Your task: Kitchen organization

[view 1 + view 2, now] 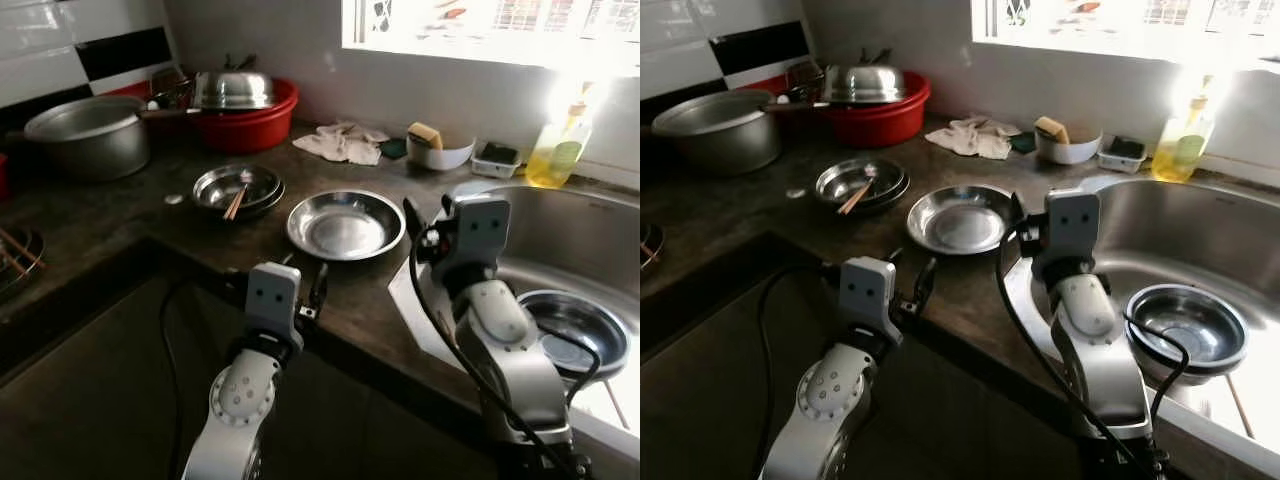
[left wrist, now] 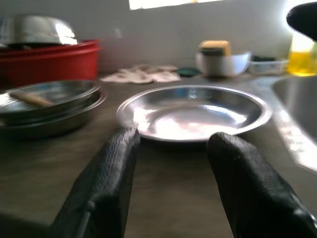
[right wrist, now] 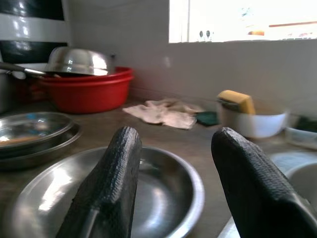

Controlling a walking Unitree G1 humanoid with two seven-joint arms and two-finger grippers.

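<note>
Both grippers face the steel plate near the counter's front edge, beside the sink.

The shallow steel plate (image 1: 345,224) lies flat on the dark counter (image 1: 120,235), empty, between the stacked bowls (image 1: 238,188) and the sink (image 1: 590,250). The left gripper (image 2: 171,148) sits at the front edge with its fingers apart, the plate's near rim just ahead of the tips. The right gripper (image 3: 173,148) reaches from the sink side, fingers also apart, its tips apparently over the plate's rim, though the blur makes contact hard to judge. Being round, the plate has no long axis; the right arm looks nearer. A steel bowl (image 1: 575,325) rests in the sink.
</note>
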